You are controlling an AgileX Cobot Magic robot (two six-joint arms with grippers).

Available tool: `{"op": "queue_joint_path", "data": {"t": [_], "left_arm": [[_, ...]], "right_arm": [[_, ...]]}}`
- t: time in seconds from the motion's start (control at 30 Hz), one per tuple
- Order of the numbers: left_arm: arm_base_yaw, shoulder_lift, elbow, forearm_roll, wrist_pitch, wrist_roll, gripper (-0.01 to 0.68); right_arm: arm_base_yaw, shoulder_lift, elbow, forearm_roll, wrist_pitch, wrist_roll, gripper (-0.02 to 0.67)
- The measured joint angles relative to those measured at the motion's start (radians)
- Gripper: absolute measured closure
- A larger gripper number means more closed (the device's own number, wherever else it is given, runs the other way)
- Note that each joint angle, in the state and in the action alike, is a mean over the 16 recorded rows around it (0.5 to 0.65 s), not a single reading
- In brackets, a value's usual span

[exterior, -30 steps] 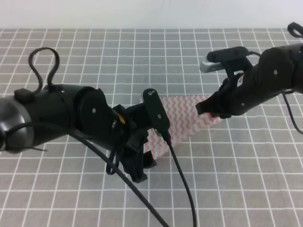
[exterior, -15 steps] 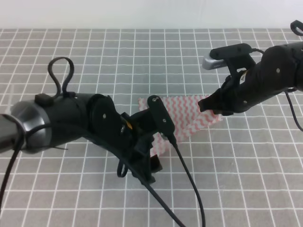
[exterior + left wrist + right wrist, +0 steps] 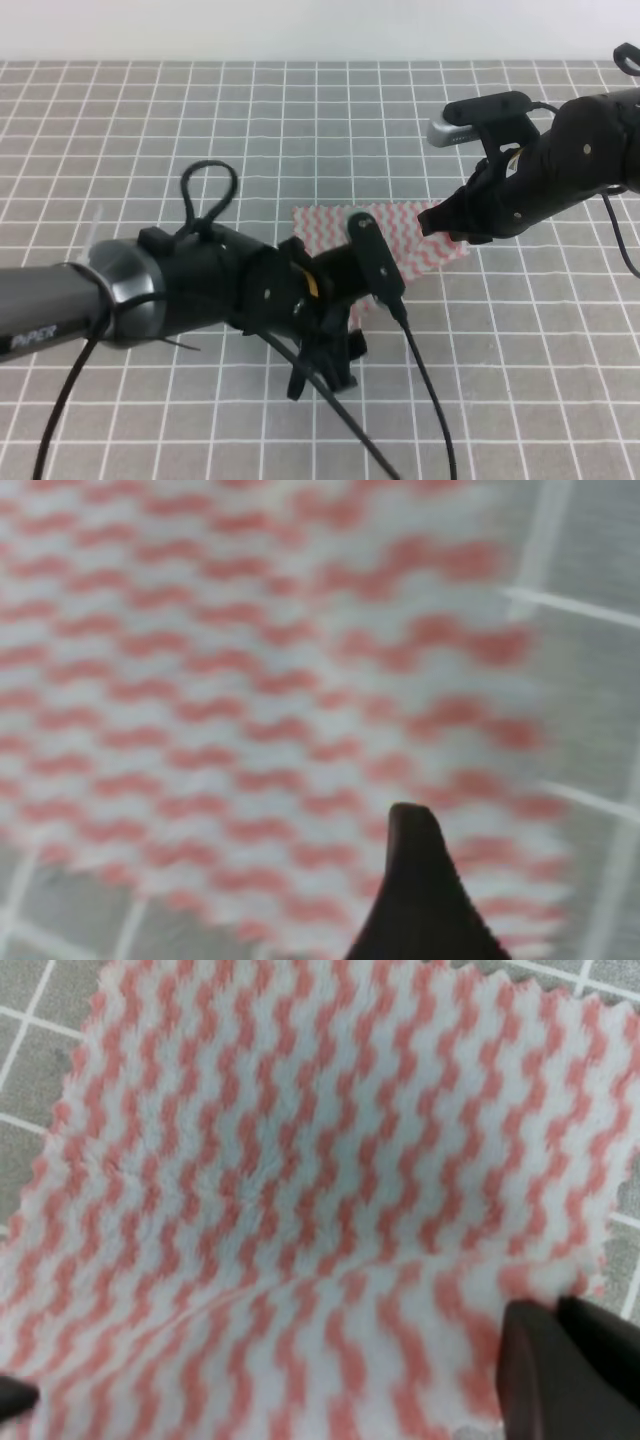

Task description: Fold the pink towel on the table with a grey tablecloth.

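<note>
Scene: two black robot arms over a table with a grey tablecloth printed with a white grid
Towel: the pink towel lies near the middle of the table, between the two arms, partly hidden by the left arm
Towel shape: its long axis runs left to right; the right end looks lifted off the cloth
Right gripper: at the towel's right edge, nearer to it than the other arm; the right wrist view shows a dark fingertip at each side, so the jaws look open
Left gripper: at the towel's near left corner; only one dark fingertip shows above the fabric, so its opening cannot be told
Key relation: the towel's left part lies under the left gripper, left of the right jaws
</note>
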Motion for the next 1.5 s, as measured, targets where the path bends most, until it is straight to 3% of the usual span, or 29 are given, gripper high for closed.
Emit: {"op": "queue_joint_path", "data": {"t": [0.57, 0.9, 1.13, 1.4, 1.5], "left_arm": [[-0.082, 0.034, -0.001, 0.374, -0.091, -0.441, 0.25], [-0.092, 0.073, -0.003, 0.754, -0.017, -0.781, 0.26], [-0.092, 0.069, -0.003, 0.944, 0.051, -0.929, 0.386], [-0.092, 0.046, -0.019, 0.988, 0.083, -0.967, 0.59], [-0.092, 0.04, -0.028, 0.988, 0.083, -0.968, 0.638]], "right_arm": [[0.0, -0.003, 0.0, 0.003, -0.003, -0.001, 0.665], [0.0, -0.001, 0.0, 0.003, 0.0, -0.001, 0.665], [0.0, -0.003, 0.0, 0.004, 0.001, -0.001, 0.665], [0.0, -0.003, 0.0, 0.004, 0.001, -0.001, 0.665], [0.0, -0.003, 0.0, 0.004, -0.001, -0.001, 0.665]]}}
